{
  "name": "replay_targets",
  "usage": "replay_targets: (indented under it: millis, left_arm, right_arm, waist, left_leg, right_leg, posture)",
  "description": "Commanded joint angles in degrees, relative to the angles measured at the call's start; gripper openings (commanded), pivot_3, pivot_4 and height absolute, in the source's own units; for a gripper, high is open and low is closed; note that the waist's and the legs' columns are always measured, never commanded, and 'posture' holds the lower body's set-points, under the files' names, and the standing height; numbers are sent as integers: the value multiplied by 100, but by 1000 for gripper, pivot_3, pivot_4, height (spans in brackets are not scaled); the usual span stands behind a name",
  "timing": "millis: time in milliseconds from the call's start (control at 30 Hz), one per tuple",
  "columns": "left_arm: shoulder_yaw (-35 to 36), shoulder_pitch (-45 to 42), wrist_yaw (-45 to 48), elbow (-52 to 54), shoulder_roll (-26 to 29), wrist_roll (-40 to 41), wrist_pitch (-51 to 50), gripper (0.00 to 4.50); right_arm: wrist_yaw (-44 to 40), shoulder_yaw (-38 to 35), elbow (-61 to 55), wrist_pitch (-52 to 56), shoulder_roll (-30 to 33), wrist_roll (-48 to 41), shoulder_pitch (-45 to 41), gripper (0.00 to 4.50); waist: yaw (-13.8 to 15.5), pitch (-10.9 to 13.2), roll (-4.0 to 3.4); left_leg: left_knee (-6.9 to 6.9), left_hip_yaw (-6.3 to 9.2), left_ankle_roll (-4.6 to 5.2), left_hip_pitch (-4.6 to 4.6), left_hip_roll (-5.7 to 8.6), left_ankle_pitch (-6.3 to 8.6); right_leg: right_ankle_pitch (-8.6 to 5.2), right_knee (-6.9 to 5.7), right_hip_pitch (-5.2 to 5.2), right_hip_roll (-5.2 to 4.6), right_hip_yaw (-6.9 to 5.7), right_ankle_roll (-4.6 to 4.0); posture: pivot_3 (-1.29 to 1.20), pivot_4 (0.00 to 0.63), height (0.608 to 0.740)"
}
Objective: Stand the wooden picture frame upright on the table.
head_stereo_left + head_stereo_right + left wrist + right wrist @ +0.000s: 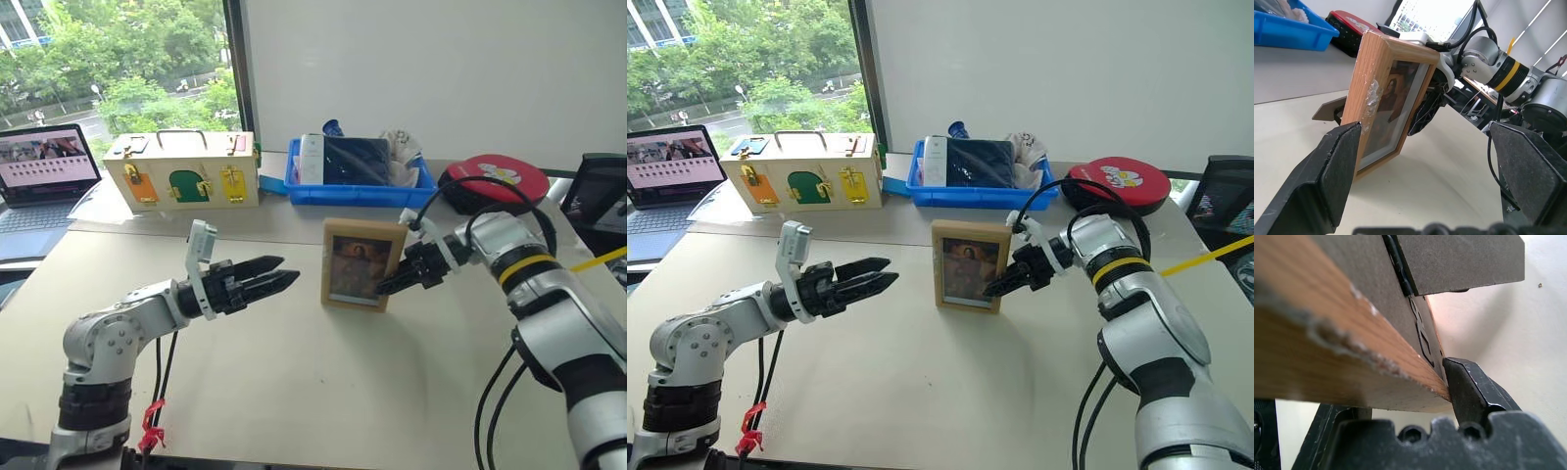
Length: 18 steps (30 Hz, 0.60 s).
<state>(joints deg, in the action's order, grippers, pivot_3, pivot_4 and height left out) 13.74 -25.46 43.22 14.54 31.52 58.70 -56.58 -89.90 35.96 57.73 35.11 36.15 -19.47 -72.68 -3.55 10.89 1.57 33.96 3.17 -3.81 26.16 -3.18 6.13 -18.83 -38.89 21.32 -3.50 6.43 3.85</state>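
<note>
The wooden picture frame point(362, 262) is upright at the middle of the table point(294, 392), picture side facing me, its lower edge at the table top. My right gripper point(387, 286) comes in from the right and is shut on the frame's right edge. In the right wrist view the wood edge point(1327, 347) sits between the jaws against one finger point(1474, 391), and the grey stand flap point(1459, 259) is folded out behind. My left gripper point(284, 276) hangs open a little left of the frame, apart from it, with the frame point(1386, 93) ahead of its fingers point(1317, 181).
Along the far side stand a cream box with coloured doors point(181, 171), a blue tray point(358, 181) of items and a red round case point(495, 179). A laptop point(44, 166) sits at far left and a dark object point(600, 191) at far right.
</note>
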Motion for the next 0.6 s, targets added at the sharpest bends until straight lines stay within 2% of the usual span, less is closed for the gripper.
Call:
replay_targets:
  millis: [33, 233, 600]
  left_arm:
    - [174, 101, -109, 263, 81, 243, -34, 4500]
    - [181, 263, -310, 392, 93, 412, -30, 4500]
    - [297, 489, -580, 573, 274, 813, -148, 4500]
  right_arm:
    - [-260, 308, 79, 92, 50, -240, -36, 2067]
    - [-260, 531, 446, 58, -95, -290, 8, 2066]
    - [-260, 967, 401, 436, -161, -998, -2, 2066]
  waist:
    - [-12, 0, 0]
    - [-37, 0, 0]
    - [-62, 0, 0]
  left_leg:
    - [0, 0, 0, 0, 0, 0]
    - [-1, 0, 0, -3, 0, 0]
    - [-2, 1, 0, -9, -2, 0]
  right_leg:
    - [0, -1, 0, 0, 0, 0]
    - [0, -2, -1, 0, 0, 0]
    - [0, -2, -5, 2, 1, 0]
  posture:
    - [0, 150, 740]
    - [0, 150, 740]
    - [0, 150, 740]
